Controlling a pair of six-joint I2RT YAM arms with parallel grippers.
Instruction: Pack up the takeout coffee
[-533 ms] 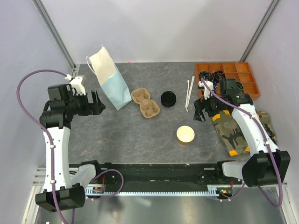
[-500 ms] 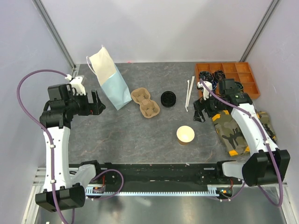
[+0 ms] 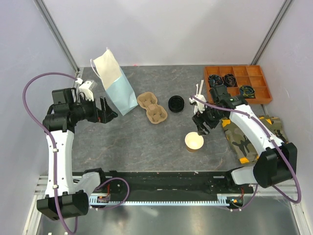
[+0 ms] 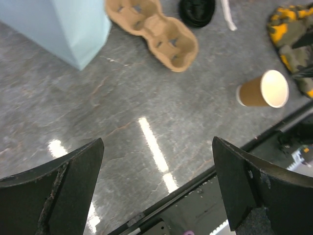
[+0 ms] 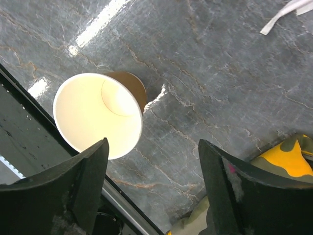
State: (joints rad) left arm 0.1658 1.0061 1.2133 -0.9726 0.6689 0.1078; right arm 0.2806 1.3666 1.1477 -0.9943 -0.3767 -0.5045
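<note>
The tan paper cup (image 3: 194, 141) stands upright and open on the grey table, cream-white inside; it also shows in the right wrist view (image 5: 98, 115) and the left wrist view (image 4: 264, 89). Its black lid (image 3: 176, 103) lies apart on the table, seen too in the left wrist view (image 4: 196, 11). My right gripper (image 3: 201, 125) is open and empty, just above and right of the cup. My left gripper (image 3: 108, 111) is open and empty at the left, beside the light-blue paper bag (image 3: 117, 83).
A tan pulp two-cup carrier (image 3: 152, 108) lies between bag and lid. White stirrers (image 3: 197, 98) lie by an orange compartment tray (image 3: 238, 83) at back right. A camouflage cloth (image 3: 247, 134) lies at the right. A black rail (image 3: 166, 180) runs along the near edge.
My right gripper has moved left and nearer, from beside the camouflage cloth to just over the cup. My left gripper has shifted slightly right and turned.
</note>
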